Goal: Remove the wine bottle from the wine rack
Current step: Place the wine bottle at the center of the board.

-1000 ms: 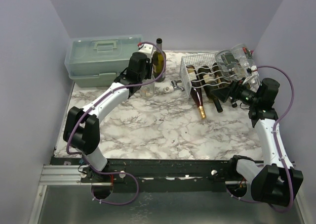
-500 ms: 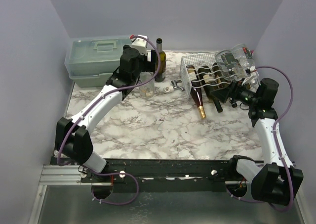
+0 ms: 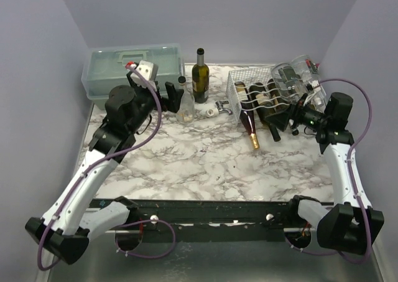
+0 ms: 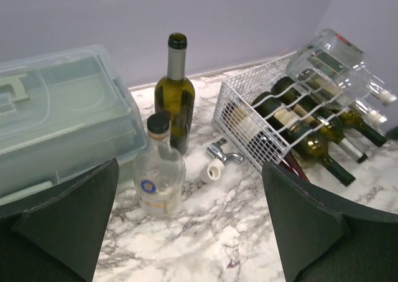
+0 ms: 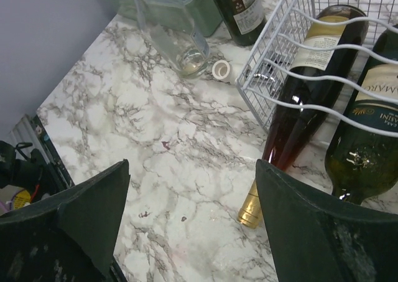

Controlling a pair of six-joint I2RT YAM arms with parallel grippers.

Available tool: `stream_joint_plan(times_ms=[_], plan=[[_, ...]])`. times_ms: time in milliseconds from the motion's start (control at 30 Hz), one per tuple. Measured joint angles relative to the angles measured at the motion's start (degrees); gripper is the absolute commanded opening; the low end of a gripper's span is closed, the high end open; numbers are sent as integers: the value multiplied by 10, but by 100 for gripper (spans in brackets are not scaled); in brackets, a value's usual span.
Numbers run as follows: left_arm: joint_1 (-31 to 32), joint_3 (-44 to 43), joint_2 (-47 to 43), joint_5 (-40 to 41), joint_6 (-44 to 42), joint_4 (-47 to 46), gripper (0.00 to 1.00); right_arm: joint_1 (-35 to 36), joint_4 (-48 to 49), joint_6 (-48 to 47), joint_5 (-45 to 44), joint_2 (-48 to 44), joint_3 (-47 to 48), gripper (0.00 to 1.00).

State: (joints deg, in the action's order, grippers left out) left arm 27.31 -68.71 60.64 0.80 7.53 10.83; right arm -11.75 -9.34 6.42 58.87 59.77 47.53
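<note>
Rack: white wire-mesh wine rack with wavy wire cradles, on the grey-veined white marble table at the upper right of the overhead view; several bottles lie in it, necks pointing toward the bottom of the frame.
Bottle in rack: red-brown wine bottle with a gold foil neck lies in the leftmost cradle, its neck sticking out past the rack's near edge and down onto the marble.
Bottle off rack: dark green wine bottle stands upright on the table at upper centre, left of the rack and apart from it.
Left claw: left gripper is released, fingers spread wide with nothing between them; it hangs in the upper left of the overhead view, clear of the dark green wine bottle.
Right claw: right gripper is also spread and grasps nothing; it sits at the right of the overhead view, near the rack's near right corner.
Beside the upright bottle: clear glass bottle with a black cap, just in front and to the left.
Small items: white round stopper and a shiny metal piece, between the clear bottle and the rack.
Upper left: pale green plastic toolbox.
On top of rack: clear glass bottles, far right.
</note>
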Motion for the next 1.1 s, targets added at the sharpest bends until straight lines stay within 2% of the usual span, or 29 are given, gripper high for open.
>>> stream_joint_plan(times_ms=[167,300,600,800,1100], plan=[[0,110,-96,-32,10,-4,99,0,-103,-85,1,46,84,89],[0,189,-134,-45,9,9,99,0,-162,-120,-22,63,134,90],[-1,206,-191,-45,6,-7,99,0,-226,-135,-132,102,229,91],[-2,213,-212,-31,-3,-22,99,0,-249,-140,-198,109,253,91],[-2,219,-212,-26,-13,-27,99,0,-272,-149,-254,129,277,93]])
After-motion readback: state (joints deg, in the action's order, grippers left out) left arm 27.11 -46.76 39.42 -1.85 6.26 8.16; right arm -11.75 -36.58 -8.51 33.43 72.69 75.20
